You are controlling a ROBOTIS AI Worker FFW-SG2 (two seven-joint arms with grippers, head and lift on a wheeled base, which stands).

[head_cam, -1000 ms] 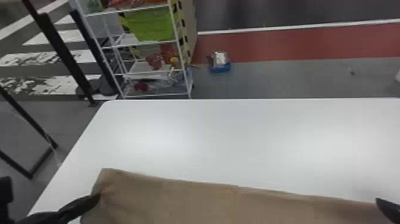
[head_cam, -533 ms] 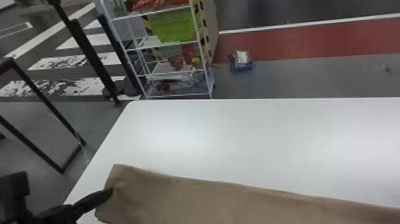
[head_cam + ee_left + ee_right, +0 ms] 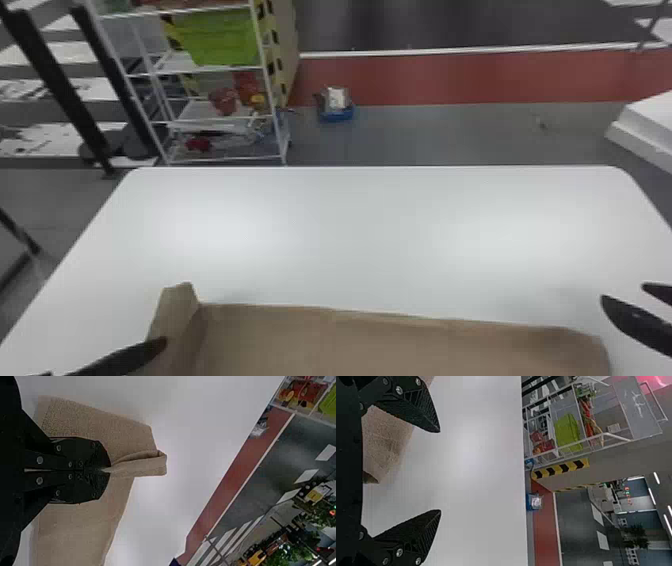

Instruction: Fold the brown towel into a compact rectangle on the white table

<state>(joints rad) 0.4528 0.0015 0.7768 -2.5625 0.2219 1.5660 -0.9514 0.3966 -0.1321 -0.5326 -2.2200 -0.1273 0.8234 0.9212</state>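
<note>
The left gripper is pressing its two fingers together on a gathered fold of the brown towel, near the towel's left end, and a short flap is sticking up past the fingertips. The towel is lying as a long strip along the near side of the white table, wider than a finished bundle should be, so the step in hand is probably the turning in of that left end, with much of the folding still wanting. The right gripper is standing just beyond the towel's right end, its fingers spread wide with nothing between them. The next move is likely calling for the left gripper to carry its end inward over the strip, lay it down square and flat, and only then let go; the raised flap is threatening to crease or land skewed if the pinch is catching too little of the layers. The right end is then probably needing the same turn from the other side. As for writing, the towel and the tabletop are showing no legible label or lettering; behind, the hazard-striped edging beside the wire shelf rack is carrying plain black-and-yellow bands.
</note>
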